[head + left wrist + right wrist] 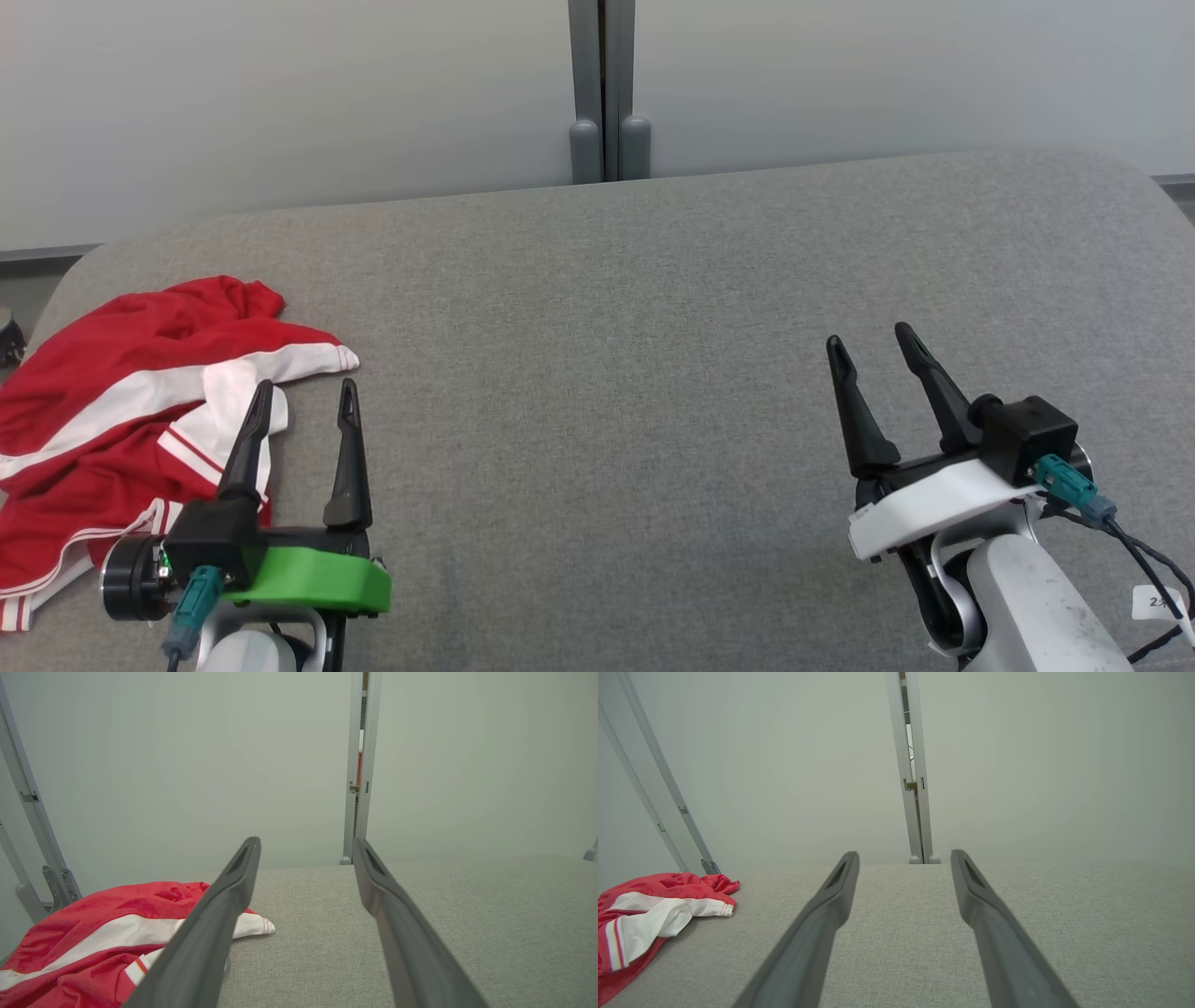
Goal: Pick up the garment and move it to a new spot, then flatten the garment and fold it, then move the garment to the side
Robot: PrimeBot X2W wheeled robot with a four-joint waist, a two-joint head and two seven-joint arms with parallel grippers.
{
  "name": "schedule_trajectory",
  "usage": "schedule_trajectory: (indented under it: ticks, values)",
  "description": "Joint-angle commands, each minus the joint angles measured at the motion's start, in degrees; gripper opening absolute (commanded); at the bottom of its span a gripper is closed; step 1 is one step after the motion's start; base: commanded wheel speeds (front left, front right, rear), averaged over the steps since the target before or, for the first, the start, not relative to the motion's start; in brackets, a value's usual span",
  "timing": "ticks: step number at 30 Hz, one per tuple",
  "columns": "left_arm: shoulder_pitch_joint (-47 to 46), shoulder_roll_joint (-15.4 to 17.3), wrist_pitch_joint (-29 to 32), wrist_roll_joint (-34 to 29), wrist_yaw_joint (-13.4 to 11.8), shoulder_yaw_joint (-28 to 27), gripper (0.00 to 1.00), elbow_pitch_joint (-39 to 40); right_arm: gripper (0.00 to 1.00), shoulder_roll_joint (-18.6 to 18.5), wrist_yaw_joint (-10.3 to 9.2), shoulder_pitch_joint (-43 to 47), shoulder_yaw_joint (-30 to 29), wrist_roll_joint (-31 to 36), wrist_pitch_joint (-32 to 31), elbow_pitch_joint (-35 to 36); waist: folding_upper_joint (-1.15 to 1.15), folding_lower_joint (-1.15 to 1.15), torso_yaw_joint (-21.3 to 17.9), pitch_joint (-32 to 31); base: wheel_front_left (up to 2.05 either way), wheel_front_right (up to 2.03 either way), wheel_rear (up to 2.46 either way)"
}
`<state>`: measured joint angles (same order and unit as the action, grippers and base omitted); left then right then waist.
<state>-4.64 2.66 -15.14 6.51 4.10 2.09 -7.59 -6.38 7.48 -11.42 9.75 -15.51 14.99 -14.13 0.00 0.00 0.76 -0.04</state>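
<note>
The red and white garment (103, 392) lies crumpled at the left end of the grey worktop (607, 373). The left claw (306, 394) hovers spread at the garment's right edge, one finger over a white part. The right claw (870, 338), also spread, is well apart from it. A grey post (602, 93) stands behind the worktop.

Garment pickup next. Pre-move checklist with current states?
1. Garment located, crumpled at the left end of the grey surface: ok.
2. Left jaws open, empty: ok.
3. Right jaws open, empty: ok.
4. Left jaws around cloth: not ok, they stand at its right edge.
5. Bare grey surface for the new spot: ok.
6. Garment's full extent: cannot tell, cut off at the head view's left edge.
</note>
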Motion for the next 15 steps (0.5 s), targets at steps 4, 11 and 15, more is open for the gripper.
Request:
schedule_trajectory:
  ticks: [4,11,15]
  values:
    - [-0.02,0.4,-0.02,0.41,-0.13,-0.01,1.0,-0.16,1.0,-0.2,0.02,-0.69,0.04,-0.29,0.28,-0.26,0.0,0.0,-0.06,-0.04,0.0,0.0,0.0]
    - [-0.17,0.4,-0.02,0.7,-0.22,-0.11,1.0,-0.48,1.0,0.0,0.02,-0.68,-0.18,-0.41,0.28,-0.4,0.0,0.0,-0.14,-0.09,0.0,0.0,0.0]
    - [-0.28,0.4,-0.02,0.81,-0.27,-0.16,1.0,-0.64,1.0,0.08,0.02,-0.61,-0.13,-0.44,0.28,-0.49,0.0,0.0,-0.15,-0.13,0.0,0.0,0.0]
